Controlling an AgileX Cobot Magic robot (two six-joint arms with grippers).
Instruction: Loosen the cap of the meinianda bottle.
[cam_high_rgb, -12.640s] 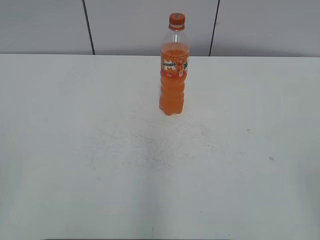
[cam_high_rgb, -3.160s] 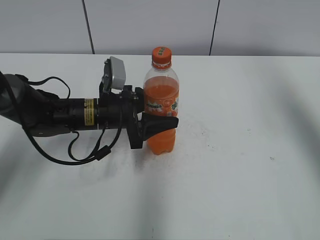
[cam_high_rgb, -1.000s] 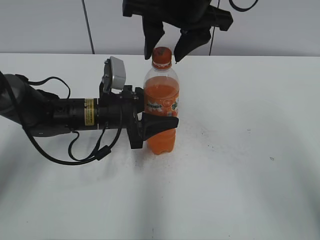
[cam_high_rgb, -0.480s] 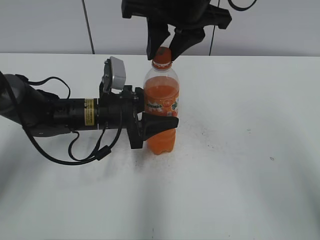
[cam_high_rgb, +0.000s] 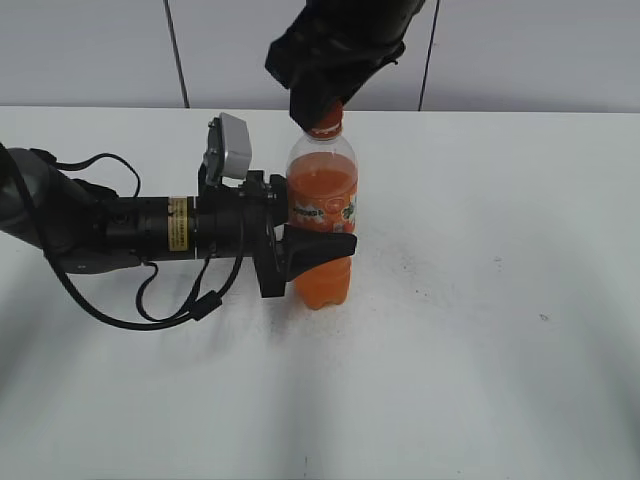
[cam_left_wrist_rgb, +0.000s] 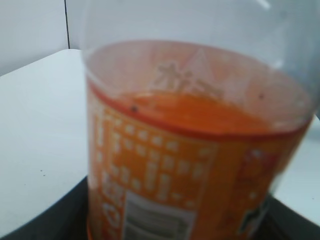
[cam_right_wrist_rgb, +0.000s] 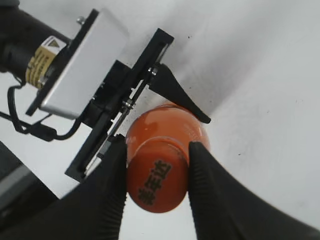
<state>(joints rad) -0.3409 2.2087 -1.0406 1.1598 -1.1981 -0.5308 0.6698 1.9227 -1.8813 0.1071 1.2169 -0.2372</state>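
Observation:
The meinianda bottle (cam_high_rgb: 323, 215) stands upright on the white table, full of orange liquid, with an orange label. My left gripper (cam_high_rgb: 312, 250) reaches in from the left and is shut on its labelled body; the bottle fills the left wrist view (cam_left_wrist_rgb: 190, 150). My right gripper (cam_high_rgb: 322, 110) comes down from above and is shut on the orange cap (cam_high_rgb: 327, 125), mostly hidden in the exterior view. In the right wrist view the cap (cam_right_wrist_rgb: 157, 182) sits between both black ribbed fingers (cam_right_wrist_rgb: 156, 170), which touch its sides.
The white table (cam_high_rgb: 480, 330) stretches around the bottle. A grey panelled wall (cam_high_rgb: 520, 50) stands behind its far edge. The left arm with its cables (cam_high_rgb: 110, 235) lies low over the table's left side.
The right gripper has come down over the bottle top, closed on the cap and turned. The left gripper and bottle have moved.

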